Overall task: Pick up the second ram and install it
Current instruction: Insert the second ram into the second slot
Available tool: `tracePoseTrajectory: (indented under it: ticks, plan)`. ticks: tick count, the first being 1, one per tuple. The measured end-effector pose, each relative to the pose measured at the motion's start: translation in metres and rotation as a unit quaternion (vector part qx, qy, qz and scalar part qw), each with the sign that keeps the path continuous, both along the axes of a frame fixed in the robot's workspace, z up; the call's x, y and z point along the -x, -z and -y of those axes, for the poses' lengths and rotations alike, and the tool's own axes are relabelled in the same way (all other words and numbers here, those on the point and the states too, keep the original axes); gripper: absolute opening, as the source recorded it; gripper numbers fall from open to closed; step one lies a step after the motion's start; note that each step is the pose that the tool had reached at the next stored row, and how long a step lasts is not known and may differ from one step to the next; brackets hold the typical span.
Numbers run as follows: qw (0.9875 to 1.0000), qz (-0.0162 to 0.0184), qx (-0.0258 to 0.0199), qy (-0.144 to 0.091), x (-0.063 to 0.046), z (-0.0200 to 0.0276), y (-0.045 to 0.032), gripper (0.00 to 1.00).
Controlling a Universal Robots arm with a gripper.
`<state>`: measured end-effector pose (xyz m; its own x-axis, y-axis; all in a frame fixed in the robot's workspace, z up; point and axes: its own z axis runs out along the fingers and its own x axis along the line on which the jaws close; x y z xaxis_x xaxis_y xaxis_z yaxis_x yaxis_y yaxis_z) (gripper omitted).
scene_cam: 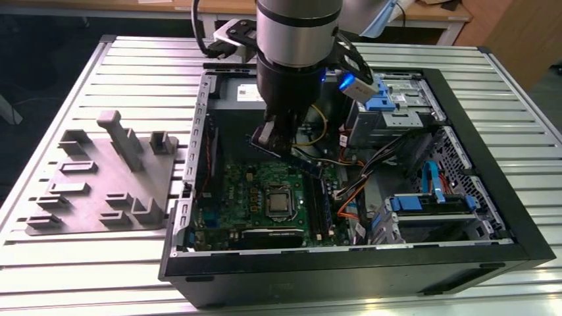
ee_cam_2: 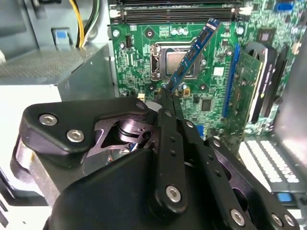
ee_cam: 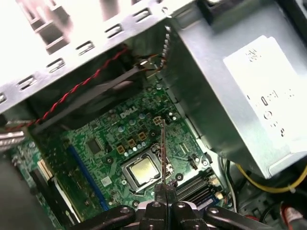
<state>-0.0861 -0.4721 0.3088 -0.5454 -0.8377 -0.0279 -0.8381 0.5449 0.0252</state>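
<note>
Exterior view: the arm reaches down into the open computer case (scene_cam: 351, 260) standing on the worktop (scene_cam: 88, 263), with the tool (scene_cam: 272, 141) above the motherboard (scene_cam: 255, 191). Second wrist view: the tool's fingers are clamped together on one end of the second ram (ee_cam_2: 194, 52). The stick juts out at a tilt, in the air over the motherboard's silver processor socket (ee_cam_2: 177, 62) and clear of the board. The long black memory slots (ee_cam_2: 177, 14) run along the motherboard's edge just beyond that socket. First wrist view: the stick appears edge-on as a thin line over the same socket, with the slots beside it. Judged from these views, the step in hand is carrying the stick to a slot. To do it well, the stick should be turned parallel to the slot rails, levelled so both ends meet the slot together, and pressed straight down without twisting
</note>
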Motion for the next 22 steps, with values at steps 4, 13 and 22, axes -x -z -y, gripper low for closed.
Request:
tracePoseTrajectory:
  ticks: [4, 13, 22]
  plan:
    - [0.9994, 0.0000, 0.0000, 0.036, 0.0000, 0.0000, 0.0008, 0.11]
    - [0.9930, 0.0000, 0.0000, 0.118, 0.0000, 0.0000, 0.0026, 0.11]
    - [0.9800, 0.0000, 0.0000, 0.199, 0.0000, 0.0000, 0.0044, 0.11]
